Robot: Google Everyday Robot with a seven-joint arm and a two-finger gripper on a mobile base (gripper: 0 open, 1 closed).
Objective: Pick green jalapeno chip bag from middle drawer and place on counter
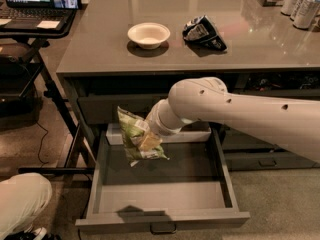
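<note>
The green jalapeno chip bag (136, 136) hangs in the air above the left part of the open middle drawer (165, 194). My gripper (148, 140) is shut on the bag, at the end of the white arm that reaches in from the right. The bag is clear of the drawer's grey bottom and still below the counter (190, 49) edge. The drawer is pulled fully out, with its dark pull handle (163, 228) at the front.
On the counter stand a white bowl (148, 35), a black and silver snack bag (203, 32) and several cans (300, 4) at the far right. A laptop stand (35, 14) is at the left. A white rounded object (22, 204) sits at the lower left.
</note>
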